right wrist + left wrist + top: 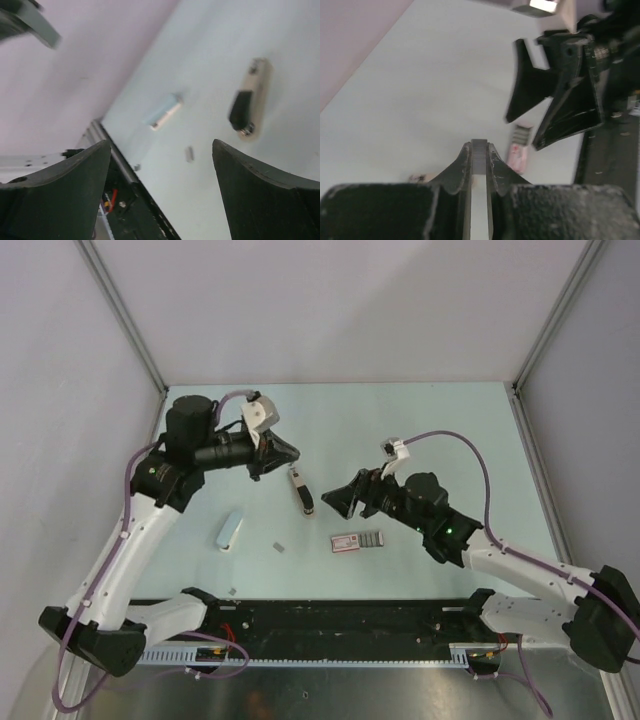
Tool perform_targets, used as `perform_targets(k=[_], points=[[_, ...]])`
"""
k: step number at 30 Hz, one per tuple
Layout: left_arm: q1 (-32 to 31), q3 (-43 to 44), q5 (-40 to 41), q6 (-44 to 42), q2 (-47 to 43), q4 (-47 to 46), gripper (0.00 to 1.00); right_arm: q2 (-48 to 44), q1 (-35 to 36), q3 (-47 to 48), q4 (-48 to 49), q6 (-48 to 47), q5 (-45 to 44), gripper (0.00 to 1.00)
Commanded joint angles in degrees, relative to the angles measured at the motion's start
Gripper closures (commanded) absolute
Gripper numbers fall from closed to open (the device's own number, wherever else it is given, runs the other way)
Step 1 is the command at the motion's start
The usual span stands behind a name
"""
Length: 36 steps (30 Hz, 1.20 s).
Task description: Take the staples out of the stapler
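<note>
The stapler [301, 490], beige with a black part, lies on the table between my two grippers; it also shows in the right wrist view [248, 105]. My left gripper [288, 452] hovers just behind it. In the left wrist view this gripper [479, 146] is shut on a thin ridged grey strip of staples [479, 156]. A short loose staple strip [279, 547] lies nearer the front, also seen in the right wrist view [189, 153]. My right gripper [332, 500] is open and empty just right of the stapler, its fingers [80, 175] wide apart.
A flat pink-and-dark box [357, 540] lies under the right gripper, also in the left wrist view [518, 150]. A small white stick [229, 530] lies at the left. A tiny grey bit [232, 591] sits by the black front rail [340, 615].
</note>
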<state>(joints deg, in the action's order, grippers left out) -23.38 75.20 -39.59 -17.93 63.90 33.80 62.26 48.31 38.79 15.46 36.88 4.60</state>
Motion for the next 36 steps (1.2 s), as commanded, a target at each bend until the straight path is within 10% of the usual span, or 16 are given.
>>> perform_targets(k=[1, 11, 36], points=[[1.98, 0.39, -21.16, 14.86, 2.48, 0.77, 0.93, -3.61, 1.07, 3.61, 8.92, -2.7, 7.54, 0.14], [3.15, -8.4, -32.88, 40.79, 2.22, -21.08, 0.91, -3.54, 2.25, 5.33, 12.08, -0.08, 13.04, 0.27], [3.39, -16.07, -31.03, 47.6, -0.34, -31.14, 0.91, 1.55, 6.07, 6.25, 18.52, 4.39, 7.02, 0.54]])
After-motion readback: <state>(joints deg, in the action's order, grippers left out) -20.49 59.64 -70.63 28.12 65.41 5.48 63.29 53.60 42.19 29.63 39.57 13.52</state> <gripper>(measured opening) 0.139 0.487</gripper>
